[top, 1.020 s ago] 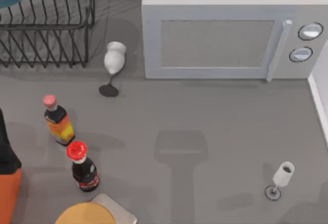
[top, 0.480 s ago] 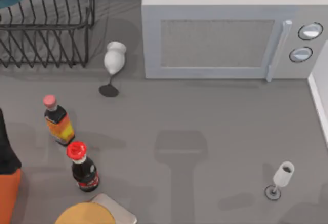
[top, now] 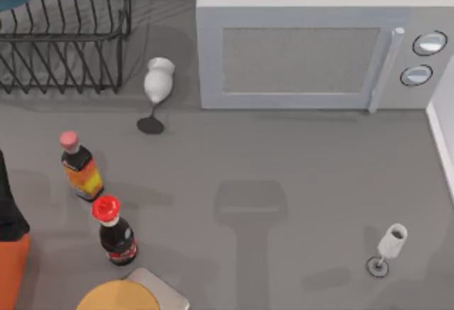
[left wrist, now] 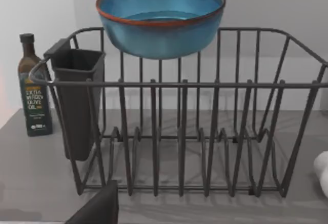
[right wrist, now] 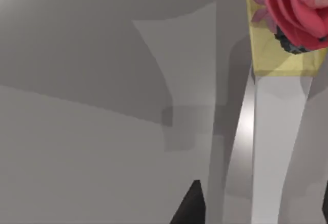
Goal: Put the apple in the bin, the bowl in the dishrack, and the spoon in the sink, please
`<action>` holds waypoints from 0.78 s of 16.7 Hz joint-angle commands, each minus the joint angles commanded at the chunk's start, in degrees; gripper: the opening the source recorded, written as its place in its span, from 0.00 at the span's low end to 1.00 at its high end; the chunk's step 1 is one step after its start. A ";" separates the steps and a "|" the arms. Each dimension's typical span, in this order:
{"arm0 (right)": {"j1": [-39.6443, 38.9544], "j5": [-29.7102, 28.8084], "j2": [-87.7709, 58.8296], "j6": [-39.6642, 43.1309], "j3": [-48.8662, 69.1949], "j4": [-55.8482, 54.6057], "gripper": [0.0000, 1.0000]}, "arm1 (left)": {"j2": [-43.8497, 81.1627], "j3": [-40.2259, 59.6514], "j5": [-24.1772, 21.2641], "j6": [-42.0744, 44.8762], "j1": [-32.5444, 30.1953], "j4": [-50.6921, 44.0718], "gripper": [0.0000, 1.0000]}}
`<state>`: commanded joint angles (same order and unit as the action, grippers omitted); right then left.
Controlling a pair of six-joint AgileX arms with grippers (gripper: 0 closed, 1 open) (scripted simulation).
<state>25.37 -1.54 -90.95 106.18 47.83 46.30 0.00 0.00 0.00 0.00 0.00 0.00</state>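
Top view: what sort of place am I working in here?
Most likely a rendered kitchen counter: a microwave at the back, a black wire dishrack at the back left, and sauce bottles on the grey surface.

bowl (left wrist: 160,19) above dishrack (left wrist: 179,131) — far left, microwave (top: 312,47) to its right
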 joint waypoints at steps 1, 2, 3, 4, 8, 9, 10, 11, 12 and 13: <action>0.01 -0.01 1.00 0.12 1.72 3.17 0.00 | 0.00 0.00 0.00 0.00 0.00 0.00 1.00; -0.02 -0.01 2.10 0.23 3.51 6.81 0.00 | 0.00 0.00 0.00 0.00 0.00 0.00 1.00; -0.06 0.00 3.26 0.30 5.30 10.24 0.00 | 0.00 0.00 0.00 0.00 0.00 0.00 1.00; -0.10 0.02 4.38 0.34 7.02 13.08 0.00 | 0.00 0.00 0.00 0.00 0.00 0.00 1.00; -0.17 0.05 7.34 0.04 10.91 18.40 0.00 | 0.00 0.00 0.00 0.00 0.00 0.00 1.00; -0.17 0.05 7.34 0.04 10.91 18.40 0.00 | 0.00 0.00 0.00 0.00 0.00 0.00 1.00; -0.17 0.05 7.34 0.04 10.91 18.40 0.00 | 0.00 0.00 0.00 0.00 0.00 0.00 1.00; -0.17 0.04 7.11 -0.05 10.74 18.25 0.00 | 0.00 0.00 0.00 0.00 0.00 0.00 1.00; -0.18 0.04 7.07 -0.05 10.77 18.27 0.00 | 0.00 0.00 0.00 0.00 0.00 0.00 1.00; -0.29 0.02 6.52 -0.08 11.38 18.54 0.00 | 0.00 0.00 0.00 0.00 0.00 0.00 1.00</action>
<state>25.09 -1.52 -84.43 106.10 59.21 64.84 0.00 0.00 0.00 0.00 0.00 0.00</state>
